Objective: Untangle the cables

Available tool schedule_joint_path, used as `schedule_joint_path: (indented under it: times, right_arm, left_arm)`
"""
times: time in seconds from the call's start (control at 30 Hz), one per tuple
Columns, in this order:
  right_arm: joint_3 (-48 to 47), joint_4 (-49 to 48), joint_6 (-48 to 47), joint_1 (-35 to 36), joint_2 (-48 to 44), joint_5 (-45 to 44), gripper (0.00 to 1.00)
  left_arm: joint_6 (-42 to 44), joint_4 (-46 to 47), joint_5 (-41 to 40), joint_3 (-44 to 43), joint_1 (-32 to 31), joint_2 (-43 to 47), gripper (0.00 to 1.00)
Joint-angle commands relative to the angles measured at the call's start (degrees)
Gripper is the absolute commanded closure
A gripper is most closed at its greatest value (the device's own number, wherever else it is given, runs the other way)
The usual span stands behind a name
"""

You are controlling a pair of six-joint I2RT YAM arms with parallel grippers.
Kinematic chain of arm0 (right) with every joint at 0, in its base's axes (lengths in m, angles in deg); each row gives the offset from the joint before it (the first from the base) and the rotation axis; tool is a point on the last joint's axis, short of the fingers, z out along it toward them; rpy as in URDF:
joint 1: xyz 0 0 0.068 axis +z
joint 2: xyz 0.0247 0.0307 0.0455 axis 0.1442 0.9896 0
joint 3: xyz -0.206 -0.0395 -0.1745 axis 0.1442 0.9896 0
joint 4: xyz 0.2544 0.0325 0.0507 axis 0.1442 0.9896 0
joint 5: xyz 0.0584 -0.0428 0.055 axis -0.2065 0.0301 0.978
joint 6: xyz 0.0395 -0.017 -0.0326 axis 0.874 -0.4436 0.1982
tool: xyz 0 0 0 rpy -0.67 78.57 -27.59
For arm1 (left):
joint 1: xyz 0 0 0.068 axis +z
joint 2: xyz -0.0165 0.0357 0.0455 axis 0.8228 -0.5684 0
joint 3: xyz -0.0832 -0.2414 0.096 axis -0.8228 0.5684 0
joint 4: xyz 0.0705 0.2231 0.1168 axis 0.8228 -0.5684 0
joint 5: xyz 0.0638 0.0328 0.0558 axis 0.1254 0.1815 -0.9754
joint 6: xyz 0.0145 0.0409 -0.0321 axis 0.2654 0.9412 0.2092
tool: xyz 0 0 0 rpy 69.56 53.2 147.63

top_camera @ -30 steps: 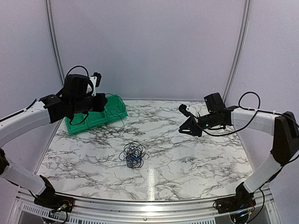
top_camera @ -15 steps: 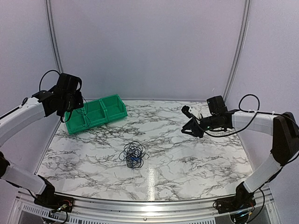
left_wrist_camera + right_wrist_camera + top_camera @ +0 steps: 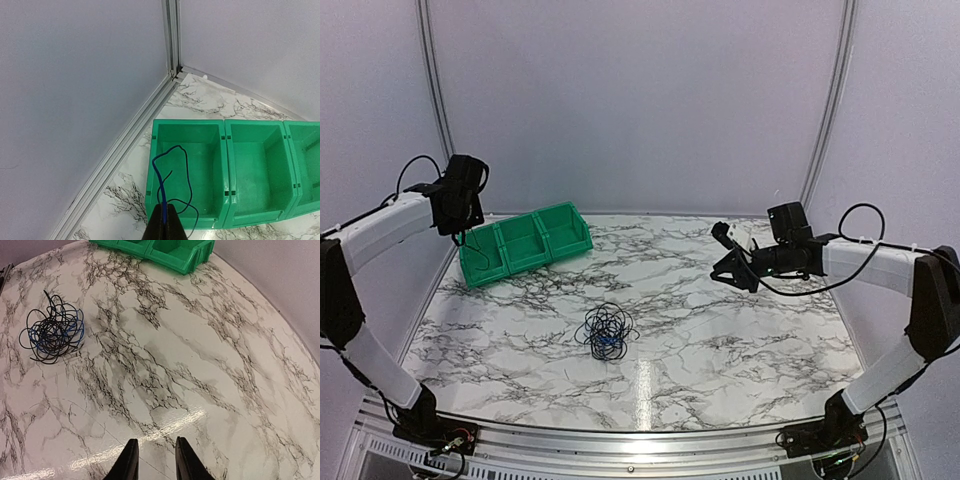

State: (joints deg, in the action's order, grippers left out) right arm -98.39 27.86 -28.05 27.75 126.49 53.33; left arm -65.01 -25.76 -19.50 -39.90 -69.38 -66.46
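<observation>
Jaws of the left arm (image 3: 390,225) are seen pressed together on a single thin dark-blue cable (image 3: 161,172), pinched at its lower end so that its loop stands out ahead of the fingertips. Jaws of the right arm (image 3: 860,255) are parted narrowly and nothing is held between them.

In the left wrist view the held cable is framed over the end compartment of the green bin (image 3: 223,165), the one nearest the corner of the enclosure. From above, it is seen dangling by that same end of the bin. Whether it already touches the bin floor cannot be told. If a release is intended next, it is judged that the strand would fall into that end compartment, provided the jaws are kept above it.

The remaining cables are left as a loose roundish tangle (image 3: 607,333) near the middle of the tabletop (image 3: 740,350), well apart from both arms. No long axis can be made out in it. It lies ahead and to the left of the right jaws, which are judged the nearer and the only free pair.

Compared with a second ago, the left arm has been drawn back from above the bin's middle toward its outer end. The right arm has been shifted only slightly, and the tangle has not been disturbed.
</observation>
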Motion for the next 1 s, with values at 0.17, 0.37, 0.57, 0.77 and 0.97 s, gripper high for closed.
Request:
schedule_joint_path:
  times: [0.17,0.37,0.57,0.77,0.97]
  right_arm:
    - [0.6,-0.6,-2.4,-0.1,-1.0,-2.0,0.73]
    - [0.8,-0.6,-2.6,-0.2,-0.8,-2.2,0.74]
    - [0.8,-0.6,-2.7,-0.1,-0.2,-2.5,0.73]
    - [0.7,-0.5,-2.8,-0.1,0.6,-2.4,0.73]
    - [0.8,-0.7,-2.5,-0.1,1.2,-2.2,0.74]
  left_arm:
    - [1.9,4.4,1.3,-3.8,0.6,-7.7,1.00]
    - [2.8,6.3,1.9,-5.0,1.1,-12.9,1.00]
    - [3.7,8.9,2.9,-6.4,2.7,-16.2,1.00]
    - [3.1,10.9,6.0,-6.6,4.4,-18.8,1.00]
    - [3.0,11.8,9.1,-5.3,4.5,-20.4,1.00]
